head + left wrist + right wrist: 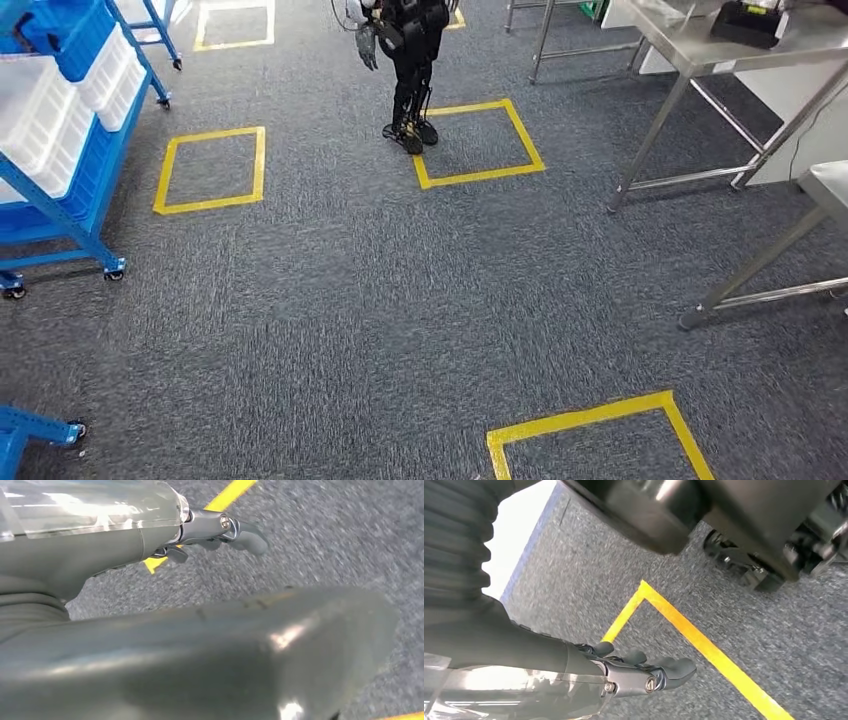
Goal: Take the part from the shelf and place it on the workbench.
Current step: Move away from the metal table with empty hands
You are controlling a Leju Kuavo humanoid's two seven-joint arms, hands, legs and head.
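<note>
The blue wheeled shelf [88, 170] stands at the left in the head view, loaded with white bins [45, 125]; I cannot make out a part inside them. A steel workbench [700, 55] stands at the far right. In the left wrist view my left hand [220, 530] hangs over grey carpet with its fingers stretched out and nothing in them. My right hand [644, 675] hangs the same way in the right wrist view, holding nothing, above a yellow tape corner [644, 587].
Another dark humanoid robot [410, 60] stands straight ahead beside a yellow floor square [480, 145]. More tape squares lie at the left [210, 170] and near right [600, 430]. A second steel table [830, 185] and a black box [745, 22] are at the right.
</note>
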